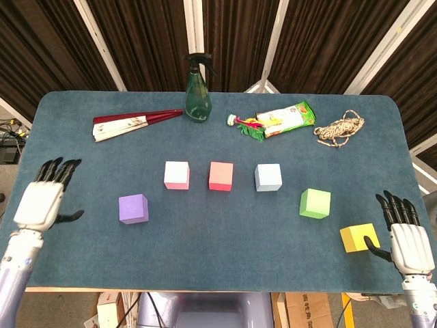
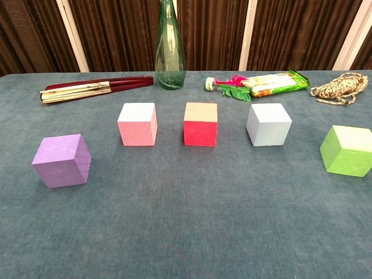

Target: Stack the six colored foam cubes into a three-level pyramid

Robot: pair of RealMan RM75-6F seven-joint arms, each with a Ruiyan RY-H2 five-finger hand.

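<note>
Six foam cubes lie apart on the blue table. The pink cube (image 1: 177, 175) (image 2: 137, 124), red cube (image 1: 220, 175) (image 2: 200, 124) and pale blue cube (image 1: 268, 177) (image 2: 268, 124) form a row. A purple cube (image 1: 133, 208) (image 2: 61, 160) sits front left, a green cube (image 1: 315, 203) (image 2: 347, 150) right, a yellow cube (image 1: 359, 237) front right. My left hand (image 1: 42, 202) hovers open left of the purple cube. My right hand (image 1: 407, 240) is open, its thumb beside the yellow cube. The chest view shows neither hand.
Along the back stand a green spray bottle (image 1: 198, 91) (image 2: 170, 49), a folded red fan (image 1: 133, 124) (image 2: 93, 88), a snack packet with a pink item (image 1: 276, 120) (image 2: 258, 83) and a coil of rope (image 1: 339, 128) (image 2: 339, 87). The table's front edge (image 1: 205, 289) runs just below the hands.
</note>
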